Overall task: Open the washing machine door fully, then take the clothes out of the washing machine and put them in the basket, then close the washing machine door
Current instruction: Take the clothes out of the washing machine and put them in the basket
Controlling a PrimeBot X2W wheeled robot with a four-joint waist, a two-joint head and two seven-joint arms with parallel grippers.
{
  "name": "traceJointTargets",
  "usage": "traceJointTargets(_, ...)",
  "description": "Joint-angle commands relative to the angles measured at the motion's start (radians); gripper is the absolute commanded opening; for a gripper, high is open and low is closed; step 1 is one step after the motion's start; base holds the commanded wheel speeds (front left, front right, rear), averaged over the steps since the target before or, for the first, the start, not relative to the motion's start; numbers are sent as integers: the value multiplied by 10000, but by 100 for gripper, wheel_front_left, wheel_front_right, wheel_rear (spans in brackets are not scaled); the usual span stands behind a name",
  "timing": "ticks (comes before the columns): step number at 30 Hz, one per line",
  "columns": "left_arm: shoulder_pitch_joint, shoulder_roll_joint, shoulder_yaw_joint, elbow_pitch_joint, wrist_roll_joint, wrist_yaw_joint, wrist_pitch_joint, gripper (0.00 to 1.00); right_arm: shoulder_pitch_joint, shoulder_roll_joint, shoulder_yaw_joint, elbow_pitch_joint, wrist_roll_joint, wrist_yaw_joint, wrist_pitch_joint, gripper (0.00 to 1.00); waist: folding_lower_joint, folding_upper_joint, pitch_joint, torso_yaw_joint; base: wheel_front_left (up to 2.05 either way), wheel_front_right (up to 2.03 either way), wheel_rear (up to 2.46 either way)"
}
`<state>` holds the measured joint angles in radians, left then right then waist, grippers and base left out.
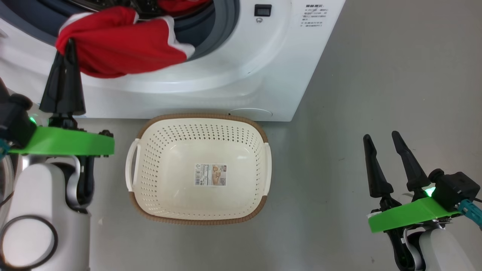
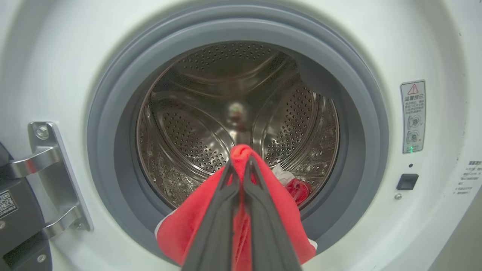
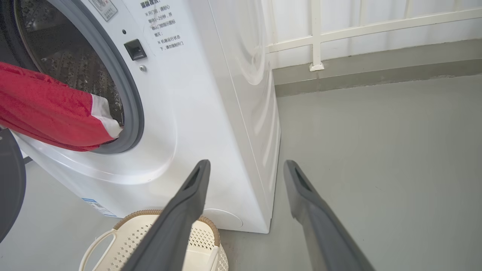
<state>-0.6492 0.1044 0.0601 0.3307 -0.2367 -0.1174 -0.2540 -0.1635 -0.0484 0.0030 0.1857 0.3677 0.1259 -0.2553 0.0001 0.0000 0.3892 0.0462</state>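
My left gripper is shut on the red clothes, which hang out of the washing machine over the grey rubber ring. In the left wrist view the gripper pinches a fold of the clothes in front of the steel drum; more red and white fabric lies inside. The cream basket stands on the floor below the opening, holding only a sticker. My right gripper is open, low at the right, apart from everything. A dark edge of the washing machine door shows at the left.
The door's metal hinge sits left of the opening. Grey floor spreads to the right of the machine. A white railing and low kerb run behind it.
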Motion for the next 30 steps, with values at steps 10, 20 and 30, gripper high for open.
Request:
traceJointTargets(10,614,118,303,-1329,114,-126,-78,0,152,-18,189,-203,-61,48,-65,100,-1,0,3,19,0,0,0)
traceJointTargets(20,1107,-2,-271,-1299,-113,-130,-78,0,131,-18,255,-225,-26,48,-65,100,-1,0,41,-14,0,0,0)
traceJointTargets(30,1728,-102,-1118,160,-137,-131,-78,0,83,-18,355,-255,44,48,-65,100,-1,0,241,-114,0,0,0)
